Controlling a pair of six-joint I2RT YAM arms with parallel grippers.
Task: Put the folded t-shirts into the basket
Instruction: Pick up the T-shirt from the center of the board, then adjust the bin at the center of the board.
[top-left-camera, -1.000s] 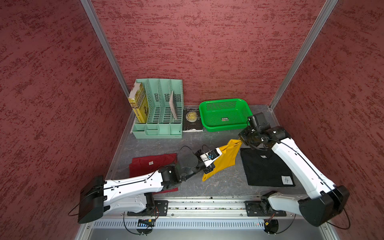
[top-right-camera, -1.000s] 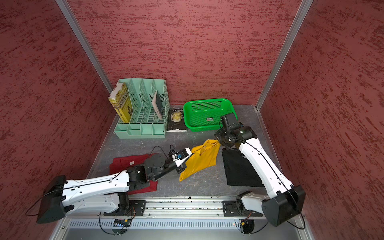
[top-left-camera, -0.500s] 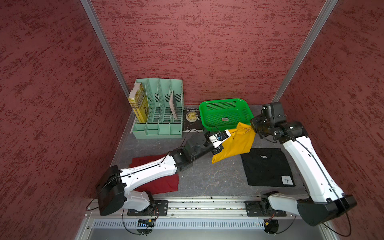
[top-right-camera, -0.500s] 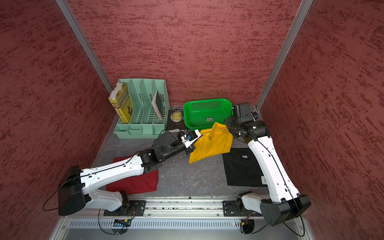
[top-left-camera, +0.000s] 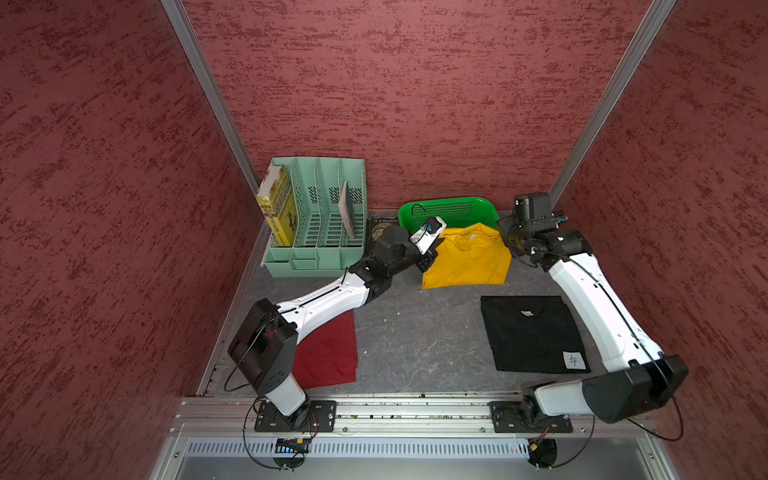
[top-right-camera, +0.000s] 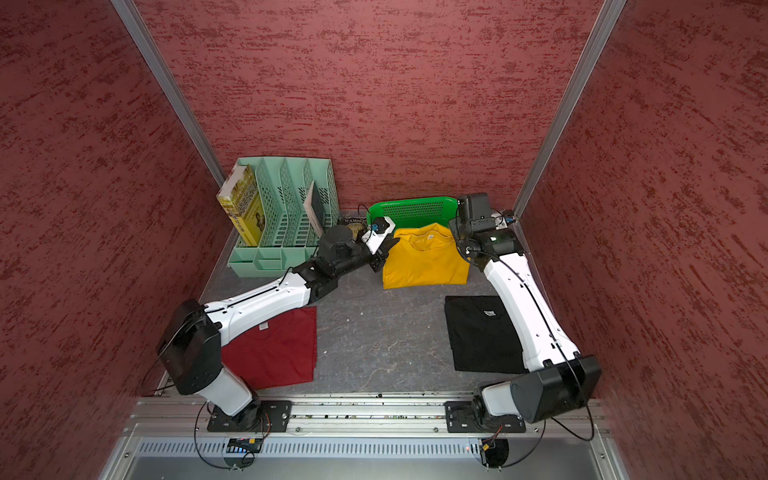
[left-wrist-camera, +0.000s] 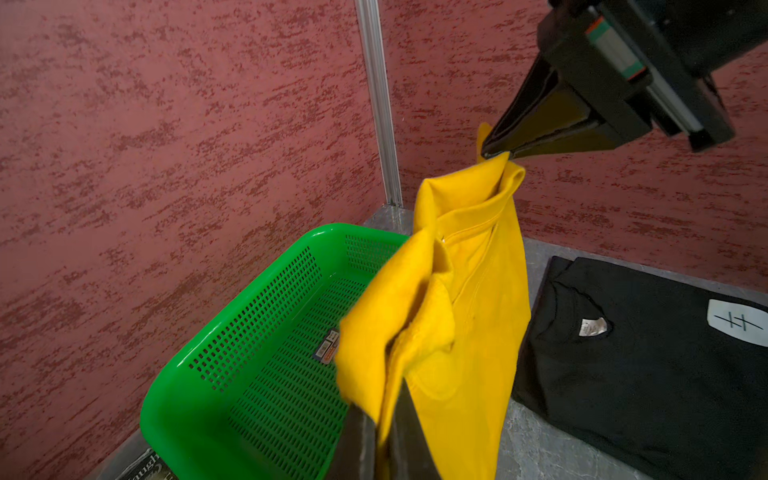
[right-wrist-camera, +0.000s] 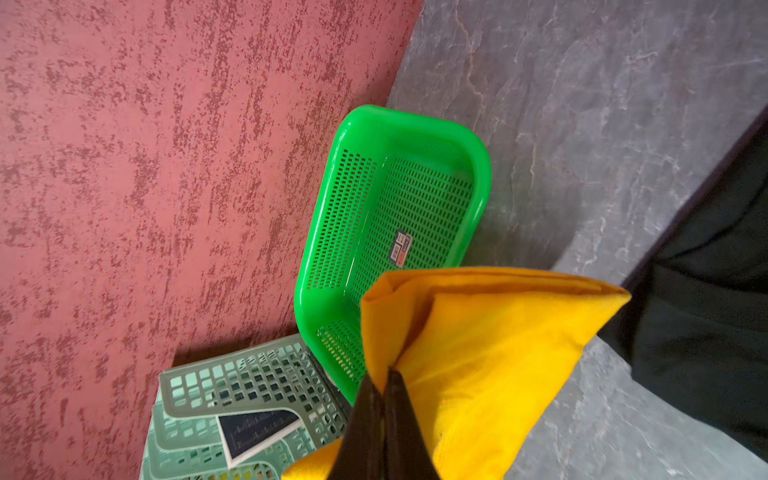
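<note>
The mustard-yellow t-shirt (top-left-camera: 467, 257) (top-right-camera: 424, 259) hangs in the air, stretched between both grippers, just in front of the green basket (top-left-camera: 457, 208) (top-right-camera: 419, 208). My left gripper (top-left-camera: 432, 255) (left-wrist-camera: 380, 409) is shut on its left top corner. My right gripper (top-left-camera: 508, 245) (right-wrist-camera: 383, 380) is shut on its right top corner. The basket (left-wrist-camera: 249, 332) (right-wrist-camera: 399, 199) holds only a small sticker. Flat on the table at the right lies the black t-shirt (top-left-camera: 532, 332) (top-right-camera: 482, 332). At the front left the dark red t-shirt (top-left-camera: 328, 353) (top-right-camera: 274, 349) lies partly under my left arm.
A mint-green file organizer (top-left-camera: 320, 220) (top-right-camera: 286, 216) with a yellow book (top-left-camera: 280, 208) stands at the back left. A dark book (top-left-camera: 380, 224) lies between it and the basket. Red walls close in behind and on both sides.
Both grippers have carried the yellow t-shirt up and back toward the basket. It went from hanging slantwise over the table's middle to level at the basket's front rim.
</note>
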